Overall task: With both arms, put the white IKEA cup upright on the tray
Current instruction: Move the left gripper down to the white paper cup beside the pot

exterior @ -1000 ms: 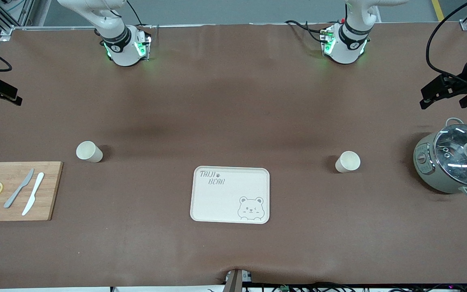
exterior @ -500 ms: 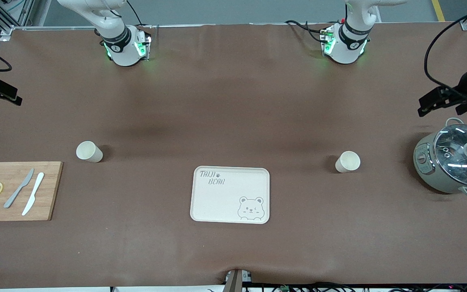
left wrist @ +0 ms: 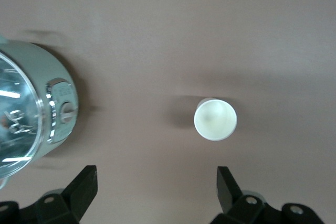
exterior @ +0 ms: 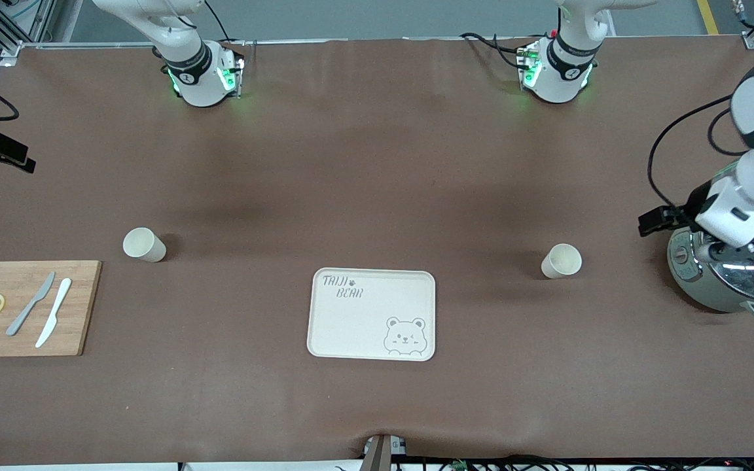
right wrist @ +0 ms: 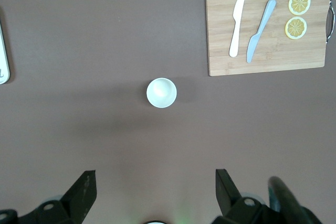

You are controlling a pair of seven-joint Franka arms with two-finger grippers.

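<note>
The cream-white tray (exterior: 357, 327) with the bear drawing lies mid-table, empty. One white cup (exterior: 561, 260) stands upright toward the left arm's end, also in the left wrist view (left wrist: 215, 119). A second white cup (exterior: 144, 244) stands upright toward the right arm's end, also in the right wrist view (right wrist: 161, 92). My left gripper (exterior: 653, 221) is up in the air beside the pot, open and empty (left wrist: 156, 176). My right gripper (exterior: 14, 157) is up in the air at the table's edge, open and empty (right wrist: 155, 178). Both cups are apart from the grippers.
A sage-green pot (exterior: 711, 288) with a glass lid stands at the left arm's end, partly under the left wrist. A wooden cutting board (exterior: 76, 307) with two knives and lemon slices lies at the right arm's end. Bare brown table surrounds the tray.
The left arm has swung down and inward over the pot, its gripper now closer to the nearby cup. The right gripper has barely shifted. Cups and tray have not moved.
</note>
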